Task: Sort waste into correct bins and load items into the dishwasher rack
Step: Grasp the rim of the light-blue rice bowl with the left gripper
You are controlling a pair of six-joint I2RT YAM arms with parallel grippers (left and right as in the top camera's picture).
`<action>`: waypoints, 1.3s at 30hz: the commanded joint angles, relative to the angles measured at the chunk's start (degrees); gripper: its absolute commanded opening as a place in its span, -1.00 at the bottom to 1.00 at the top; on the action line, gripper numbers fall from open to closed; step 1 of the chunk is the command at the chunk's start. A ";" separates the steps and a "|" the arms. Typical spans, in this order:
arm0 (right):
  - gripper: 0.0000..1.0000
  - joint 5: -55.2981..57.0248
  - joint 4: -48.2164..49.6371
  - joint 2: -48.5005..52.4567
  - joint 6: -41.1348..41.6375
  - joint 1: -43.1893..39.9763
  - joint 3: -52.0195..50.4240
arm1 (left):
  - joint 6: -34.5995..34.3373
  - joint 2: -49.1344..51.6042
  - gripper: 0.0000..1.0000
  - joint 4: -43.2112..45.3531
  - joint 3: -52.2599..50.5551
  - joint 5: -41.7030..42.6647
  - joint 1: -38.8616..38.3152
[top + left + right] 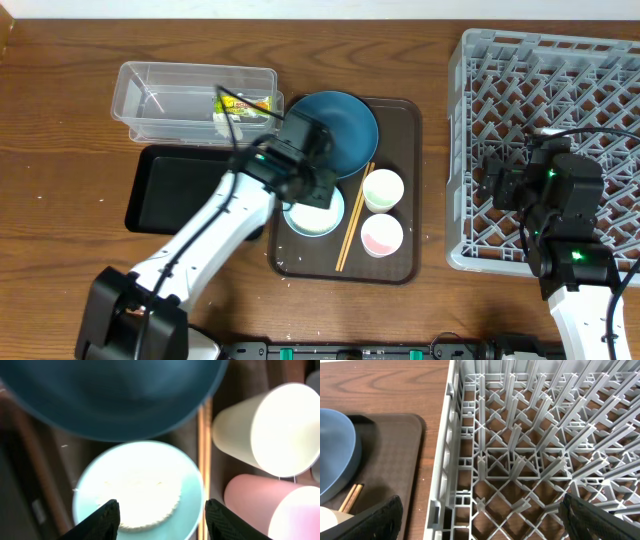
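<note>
At the upper left of the overhead view we see the clear tub [160,95] with the yellow-green wrapper [243,107] lying at its right end, so that piece of waste looks sorted. Just below it, the black tray [165,195] holds nothing we can make out.

Moving right, the left gripper [162,521] hangs over the small light-blue bowl [140,485]. Its jaws are partly open and straddle the bowl's lower rim in the wrist view, gripping nothing. White lumpy stuff [135,497] sits in that bowl (rice, we'd guess; too washed out to be sure). We cannot find the tissue in any view.

Above the small bowl, the dark-blue bowl [345,120] sits on the same brown serving tray [405,130]. The chopsticks [354,218] lie slantwise on that tray between the small bowl and the two cups. The white cup [383,189] stands above the pink-inside cup [382,236].

At the far right, the rack [560,80] has none of the dishes in it. The right gripper [487,520] hovers just inside the rack's left wall, jaws wide apart and carrying nothing.

We judge the task to be early. The wrapper is done. The white stuff is yet to be binned, and both bowls, both cups and the chopsticks are all left to load.
</note>
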 commanded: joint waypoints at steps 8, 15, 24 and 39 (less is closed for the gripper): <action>0.98 -0.24 -0.04 0.11 0.55 0.87 1.22 | -0.74 9.07 0.15 3.32 -0.81 -3.87 -7.98; 0.98 -0.24 -0.04 0.11 0.55 0.87 1.22 | -0.76 13.81 -0.19 3.23 -0.81 -3.85 -8.66; 0.99 -0.24 -0.02 0.11 0.55 0.87 1.22 | -0.76 12.87 -0.88 3.06 -0.72 -3.87 -8.66; 0.98 -0.22 0.20 0.11 0.52 0.87 1.22 | -2.67 -0.87 -0.89 -4.26 0.68 -3.91 -6.82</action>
